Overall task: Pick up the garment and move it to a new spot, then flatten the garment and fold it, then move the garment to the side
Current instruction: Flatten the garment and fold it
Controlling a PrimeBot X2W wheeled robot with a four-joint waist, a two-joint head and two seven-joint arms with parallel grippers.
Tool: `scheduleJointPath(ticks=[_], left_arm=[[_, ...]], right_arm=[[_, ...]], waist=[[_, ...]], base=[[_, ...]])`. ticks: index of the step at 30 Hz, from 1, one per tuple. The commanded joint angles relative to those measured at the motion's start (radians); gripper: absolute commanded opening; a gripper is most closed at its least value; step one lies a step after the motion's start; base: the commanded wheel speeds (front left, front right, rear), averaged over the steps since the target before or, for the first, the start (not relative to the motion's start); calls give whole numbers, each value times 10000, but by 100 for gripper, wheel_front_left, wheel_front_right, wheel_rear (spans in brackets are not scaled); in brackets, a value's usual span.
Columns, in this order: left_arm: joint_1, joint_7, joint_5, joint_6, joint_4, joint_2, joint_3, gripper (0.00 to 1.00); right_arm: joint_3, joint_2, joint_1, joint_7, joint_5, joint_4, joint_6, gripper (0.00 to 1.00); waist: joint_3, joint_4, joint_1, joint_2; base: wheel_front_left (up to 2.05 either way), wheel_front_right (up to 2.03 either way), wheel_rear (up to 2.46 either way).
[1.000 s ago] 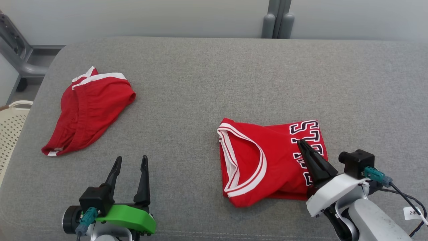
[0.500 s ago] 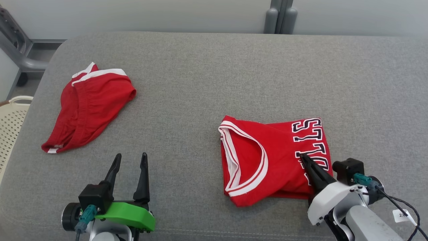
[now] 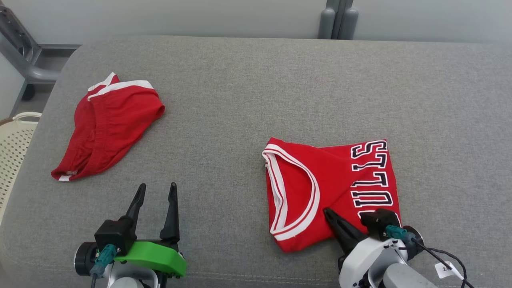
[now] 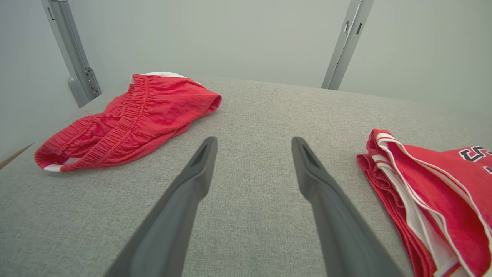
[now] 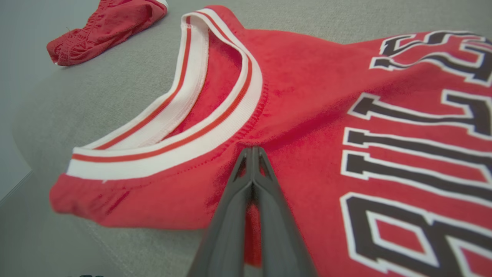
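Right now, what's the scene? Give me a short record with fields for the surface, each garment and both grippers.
surface: grey padded table
jersey: red, folded, lettering facing up, lying on the right side
shorts: red, crumpled, far left, apart from the jersey
left gripper: open, nothing between its fingers
right gripper: shut, tips on the jersey beside its white collar; cannot tell if cloth is pinched
basket: cream, off the table's left edge
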Motion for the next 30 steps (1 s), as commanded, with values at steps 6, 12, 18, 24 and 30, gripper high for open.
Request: scheduleJointPath(ticks=[6, 12, 18, 24, 30], left_arm=[[-150, -36, -17, -46, 31, 19, -10, 100], [-131, -36, -13, -57, 48, 19, -2, 100], [-32, -36, 36, -47, 29, 19, 58, 100], [100, -36, 79, -6, -103, 19, 112, 100], [146, -36, 195, 21, -287, 19, 116, 100]], right_arm=[[1191, -202, 172, -43, 665, -386, -1, 0], [1756, -435, 24, -43, 1106, -542, -1, 0], [1330, -670, 12, -44, 1325, -1156, -1, 13], [-18, -1090, 412, -44, 1062, -2310, -1, 100], [-1120, -1393, 557, -44, 1078, -2059, -1, 100]], waist=[[-6, 77, 0, 0], [-40, 83, 0, 0], [-99, 10, 0, 0], [-174, -192, 0, 0], [-187, -330, 0, 0]], base=[[0, 0, 0], [0, 0, 0], [0, 0, 0], [0, 0, 0], [0, 0, 0]])
